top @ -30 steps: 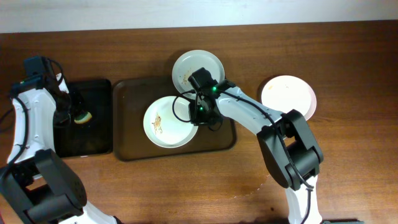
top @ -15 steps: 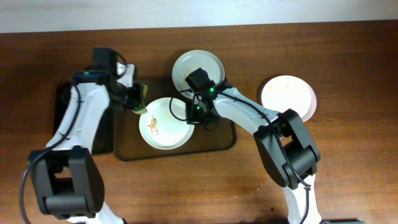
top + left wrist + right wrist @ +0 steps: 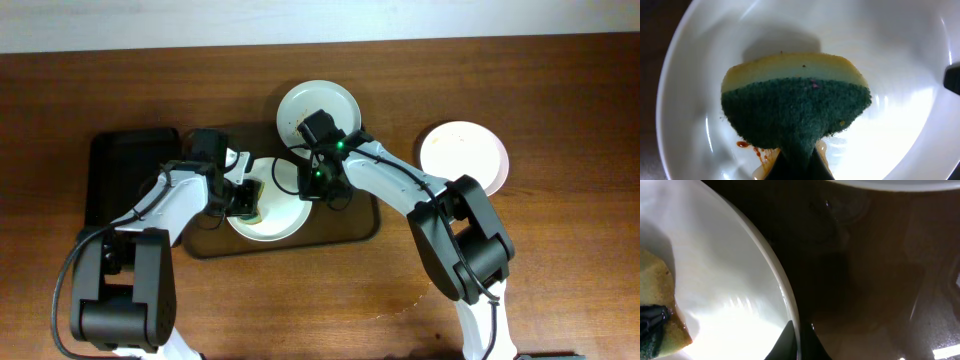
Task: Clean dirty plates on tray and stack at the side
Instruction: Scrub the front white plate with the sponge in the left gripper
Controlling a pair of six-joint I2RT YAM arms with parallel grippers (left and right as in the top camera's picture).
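Plate [image 3: 280,220] to be wiped lies flat, open side up, in the middle of the brown tray [image 3: 350,225]. It is round, so it gives you no long axis to line up with. From overhead, your left gripper [image 3: 246,200] is over its left half, pinching a sponge [image 3: 256,199]. Your right gripper [image 3: 310,188] is at its right rim. A second plate [image 3: 318,105] overlaps the tray's far rim. A third plate [image 3: 463,155] sits on the table [image 3: 560,250], well off to the right. A black tray [image 3: 120,170] lies just left.

On the left wrist view the jaws are clamped on the sponge's near end. Its green side faces the camera and its long edge runs across the frame. You cannot tell whether it touches the plate. The sauce smear [image 3: 756,151] lies at the sponge's lower left edge, on the jaw side. I judge the wipe should draw back toward the wrist.

On the right wrist view the jaws nip the plate's rim, likely steadying it, with bare tray to the right.
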